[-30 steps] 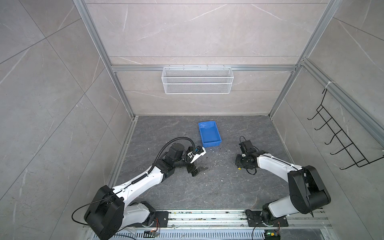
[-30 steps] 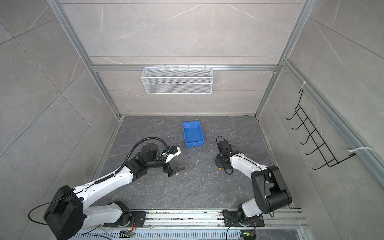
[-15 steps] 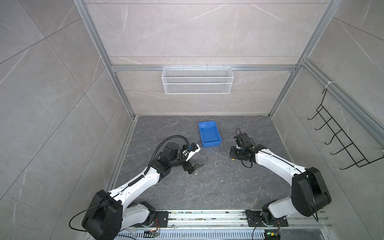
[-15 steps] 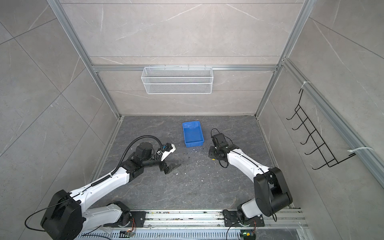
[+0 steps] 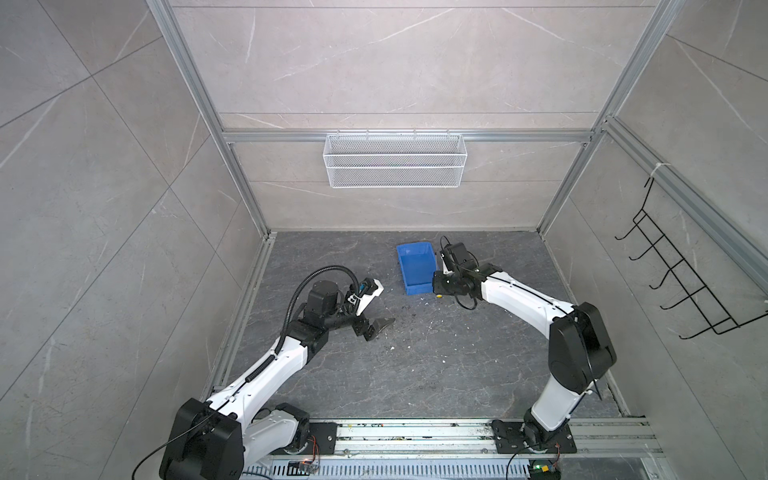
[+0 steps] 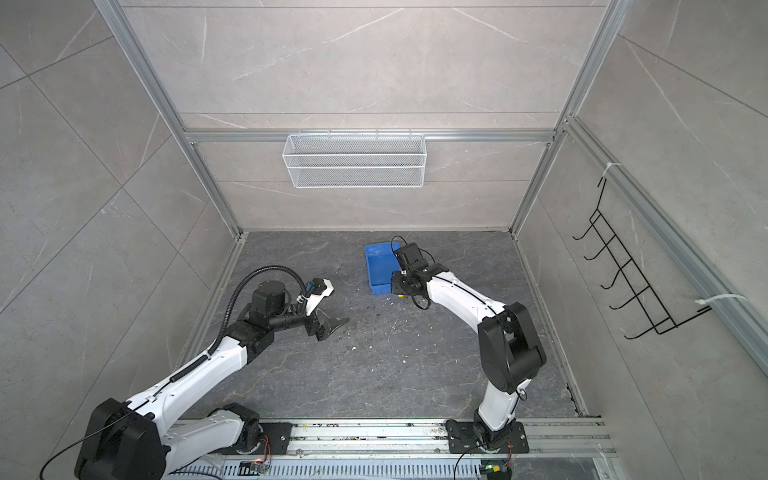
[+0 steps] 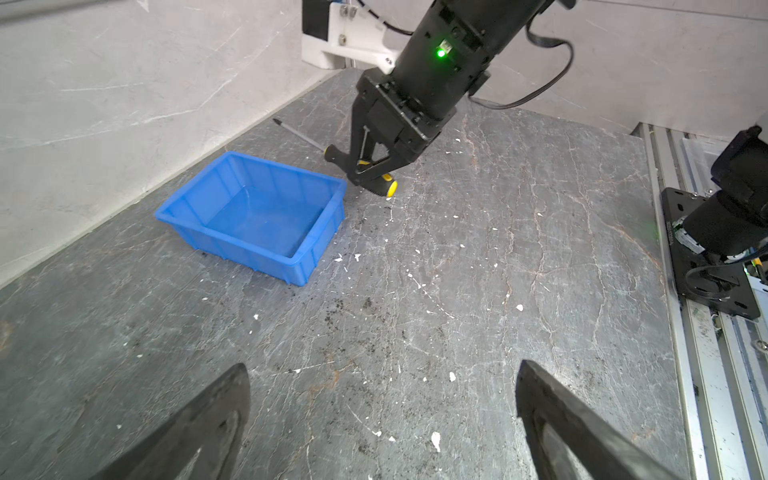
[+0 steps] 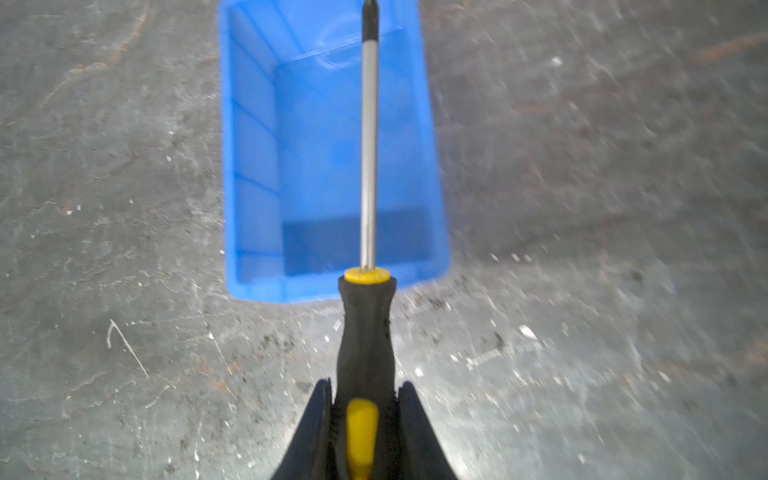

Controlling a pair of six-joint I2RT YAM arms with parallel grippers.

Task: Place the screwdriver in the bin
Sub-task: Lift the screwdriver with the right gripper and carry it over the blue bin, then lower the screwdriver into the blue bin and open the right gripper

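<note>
Your bin (image 7: 257, 253) is smooth, glossy blue plastic. Your screwdriver (image 8: 365, 332) has a matt black rubbery handle and a polished metal shaft. The floor (image 7: 457, 291) looks like scuffed matt stone.

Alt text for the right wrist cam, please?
The right gripper is shut on the black-and-yellow handle of a screwdriver, whose metal shaft runs up the picture in front of an empty blue bin. The bin sits on a scuffed grey floor.

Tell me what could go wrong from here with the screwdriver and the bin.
The right gripper holds the screwdriver near its butt, so the long shaft could swing or slip. The handle looks outside the end wall of the bin; released here, it may catch the rim or land on the floor.
</note>
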